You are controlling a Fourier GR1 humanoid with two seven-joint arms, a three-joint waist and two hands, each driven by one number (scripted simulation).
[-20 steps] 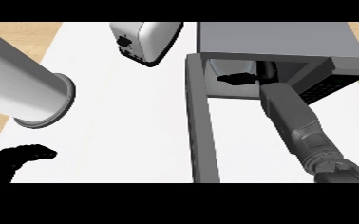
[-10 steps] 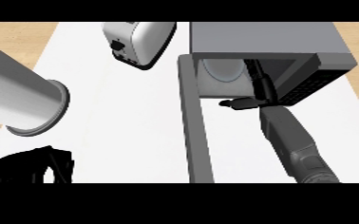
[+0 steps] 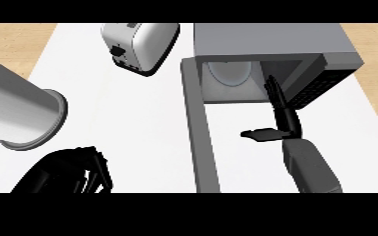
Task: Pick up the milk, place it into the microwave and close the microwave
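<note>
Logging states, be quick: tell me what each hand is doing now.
Left hand: fingers curled, holding nothing visible.
Right hand: open, fingers straight, at the microwave opening.

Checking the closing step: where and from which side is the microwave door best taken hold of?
Take the microwave door near its free end, by the view's lower edge, from its outer left face. It stands swung out, hinged at the microwave's left front corner, so the left hand looks better placed.

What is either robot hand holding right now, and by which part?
Nothing: the right robot hand is open at the microwave; the left robot hand curls on nothing.
</note>
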